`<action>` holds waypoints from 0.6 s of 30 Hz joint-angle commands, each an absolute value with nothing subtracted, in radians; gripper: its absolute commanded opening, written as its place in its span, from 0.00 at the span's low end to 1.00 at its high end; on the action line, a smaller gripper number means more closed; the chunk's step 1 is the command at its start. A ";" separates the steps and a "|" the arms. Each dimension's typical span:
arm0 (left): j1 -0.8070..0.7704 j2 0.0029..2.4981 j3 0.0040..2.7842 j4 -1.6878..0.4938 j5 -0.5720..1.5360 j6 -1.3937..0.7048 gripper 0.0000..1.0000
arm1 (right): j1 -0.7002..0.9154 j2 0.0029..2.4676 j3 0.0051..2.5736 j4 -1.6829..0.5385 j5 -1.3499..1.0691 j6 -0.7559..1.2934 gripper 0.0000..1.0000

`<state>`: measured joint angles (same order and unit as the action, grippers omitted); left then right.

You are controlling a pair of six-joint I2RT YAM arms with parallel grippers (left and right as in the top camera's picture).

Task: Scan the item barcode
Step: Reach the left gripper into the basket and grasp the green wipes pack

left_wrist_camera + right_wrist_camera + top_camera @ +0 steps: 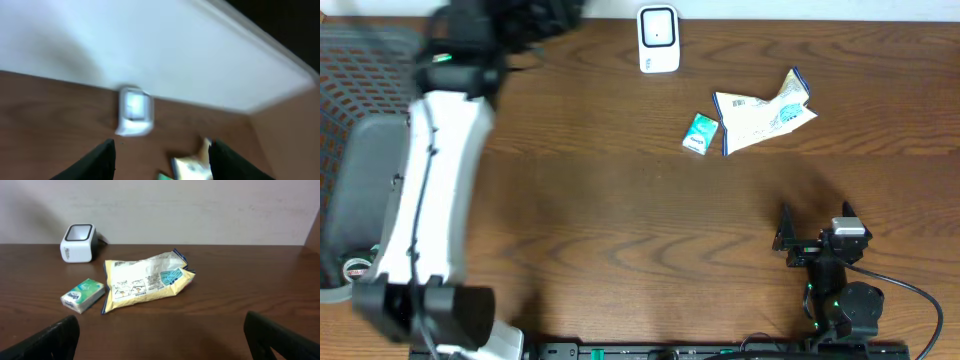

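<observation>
"Overhead, take it from the big things down," says Ana. "The brown wooden table (620, 240) is no trouble. The white left arm (435, 180) is: it runs along the left side from near to far, beside the dark mesh basket (345, 90), and its far end is blurred. A wide sweep to the right from there could clip whatever stands along the far edge."

"Is it carrying anything?" asks Ben.

"No. In the left wrist view the left gripper (163, 145) has its fingers spread with nothing between them. The right gripper (815, 228), near and to the right, is spread wide and just as empty."

"So the item lies on the table."

"Far and right of centre, yes. The likeliest one is the crinkled yellow-and-white snack bag (145, 282). It looks like slippery, puffy film, so a pinch on one corner could let it droop or slide out. Creases could also bend its printed code until it won't read."

"And the reader?"

"The white box-shaped barcode scanner (658, 40) stands at the far edge, left of the bag. It looks light, so a nudge from an arm or the bag could turn its window away."

"Anything smaller?"

"The small green packet (83, 295), just beside the bag's left end. The task doesn't say which item is meant, so the wrong one may get picked. Fingers closing on one could also drag the other."
</observation>
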<state>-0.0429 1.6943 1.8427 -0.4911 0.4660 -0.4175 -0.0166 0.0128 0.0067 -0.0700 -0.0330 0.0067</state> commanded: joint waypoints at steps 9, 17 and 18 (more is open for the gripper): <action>0.373 1.518 1.857 -0.824 0.017 -0.298 0.59 | -0.022 0.009 0.006 -0.075 -0.036 0.010 0.99; 0.563 1.583 1.839 -1.085 -0.279 -0.266 0.76 | -0.022 0.009 0.006 -0.075 -0.036 0.010 0.99; 0.579 1.594 1.837 -1.108 -0.280 -0.267 0.78 | -0.022 0.009 0.006 -0.075 -0.036 0.010 0.99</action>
